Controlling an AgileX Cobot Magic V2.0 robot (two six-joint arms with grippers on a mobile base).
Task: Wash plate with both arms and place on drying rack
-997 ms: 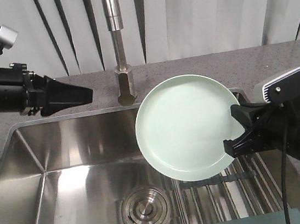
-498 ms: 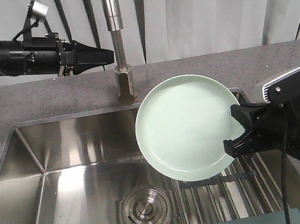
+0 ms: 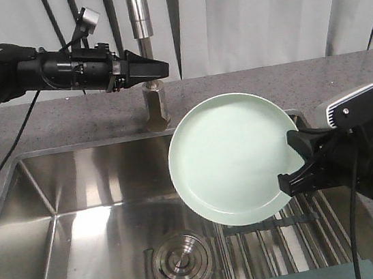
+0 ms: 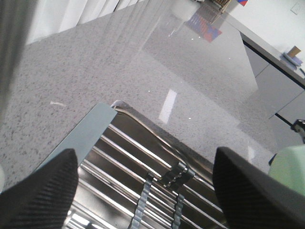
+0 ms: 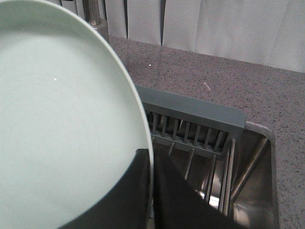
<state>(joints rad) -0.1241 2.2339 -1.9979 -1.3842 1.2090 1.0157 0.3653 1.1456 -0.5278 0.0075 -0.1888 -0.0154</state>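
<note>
The pale mint-green plate (image 3: 233, 157) is held tilted on edge over the right half of the sink. My right gripper (image 3: 293, 167) is shut on its right rim, and in the right wrist view the two black fingers pinch the plate (image 5: 62, 124) edge at the gripper (image 5: 151, 160). The drying rack (image 3: 276, 244) lies across the sink below the plate, its steel rods also in view in both wrist views (image 4: 143, 167) (image 5: 190, 129). My left gripper (image 3: 156, 68) is open, high at the back, its tips level with the faucet stem. Nothing sits between its fingers (image 4: 33, 191).
A steel faucet (image 3: 145, 48) rises from the counter behind the sink (image 3: 63, 197). The round drain (image 3: 182, 260) is in the basin floor. Grey speckled counter (image 3: 343, 74) surrounds the sink, with a curtain behind it.
My left arm has moved back and swung right, from the far left of the counter to the faucet stem. The right arm and the plate have not moved.
</note>
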